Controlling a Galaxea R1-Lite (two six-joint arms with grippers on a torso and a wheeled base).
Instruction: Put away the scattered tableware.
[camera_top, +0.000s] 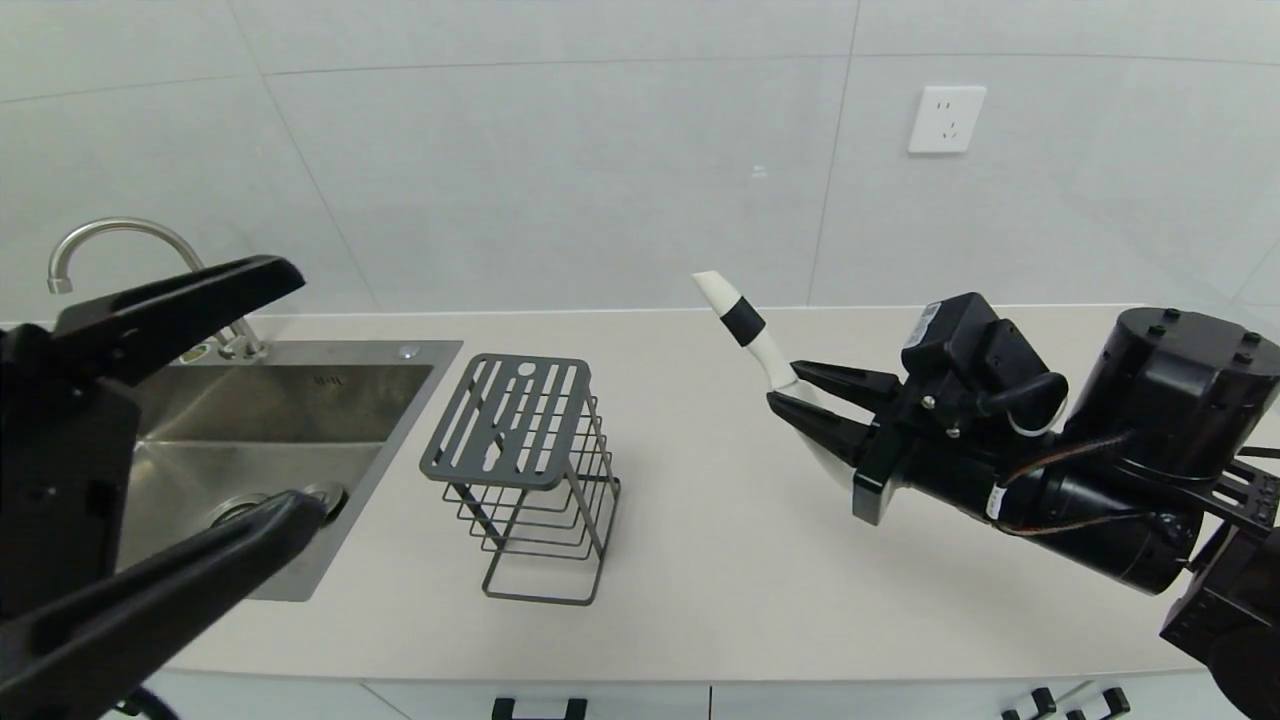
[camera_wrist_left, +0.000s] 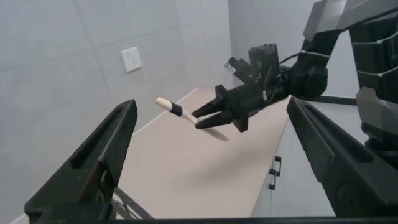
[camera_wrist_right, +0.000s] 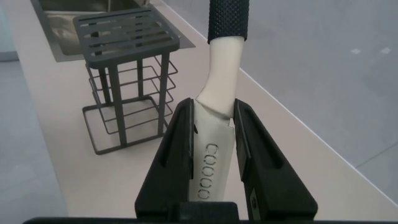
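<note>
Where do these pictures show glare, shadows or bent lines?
Head view: the grey wall tile joints bow; the stainless steel sink carries pale glare; the dark grey wire rack casts only a faint shadow. Left wrist view: a soft shadow lies on the beige countertop under the white, black-banded utensil.

The right arm extends in from the right, held in the air, the right gripper pointing left with its jaws clamped on a white knife, handle slanting up and away. The left gripper hangs at the left, jaws spread wide, holding nothing.
</note>
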